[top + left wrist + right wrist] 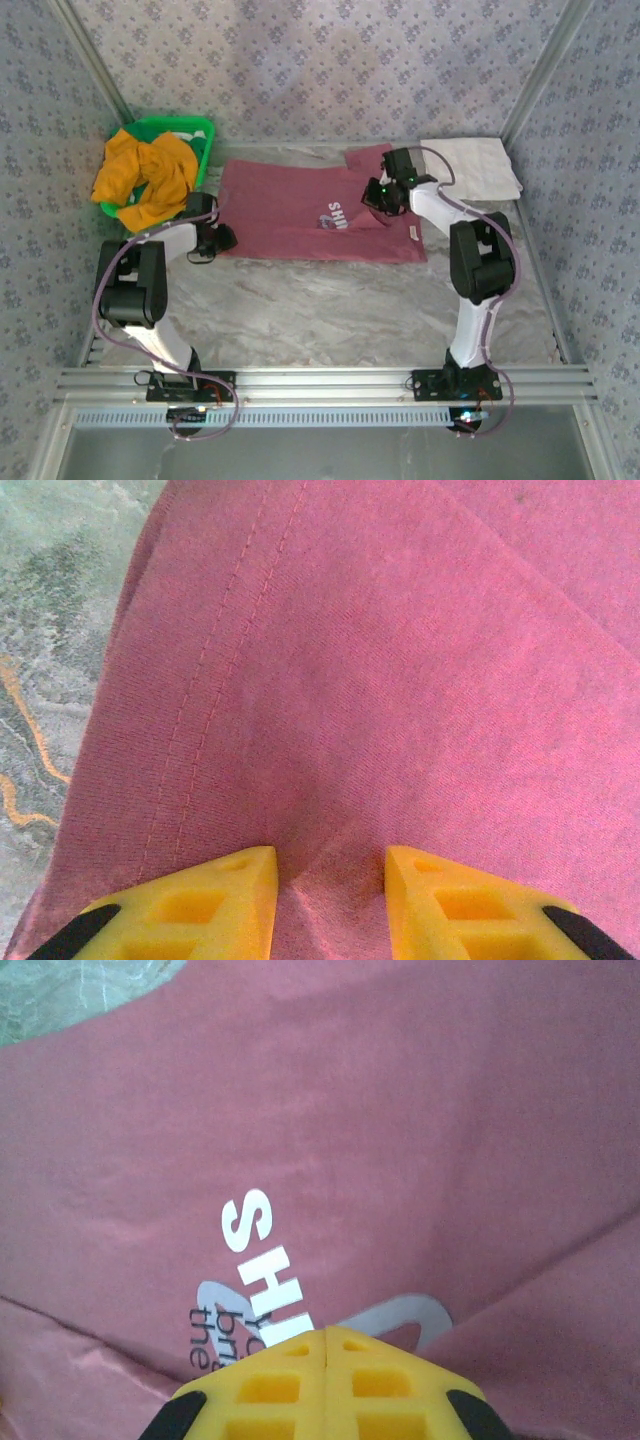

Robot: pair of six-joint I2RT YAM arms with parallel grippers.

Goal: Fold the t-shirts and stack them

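The maroon t-shirt lies on the table with its near side folded over, its white "SHINE" print facing up. My left gripper is at its near left corner, beside the stitched hem. Its yellow fingers stand open, pressed onto the cloth with a small crease raised between them. My right gripper is over the chest print, its tips shut together raised above the cloth. I see no cloth between them. The mustard-orange t-shirt lies crumpled in and over the green basket.
A folded white cloth lies at the back right. Bare marbled tabletop stretches between the shirt and the arm bases. Patterned walls and metal frame rails close in the sides and back.
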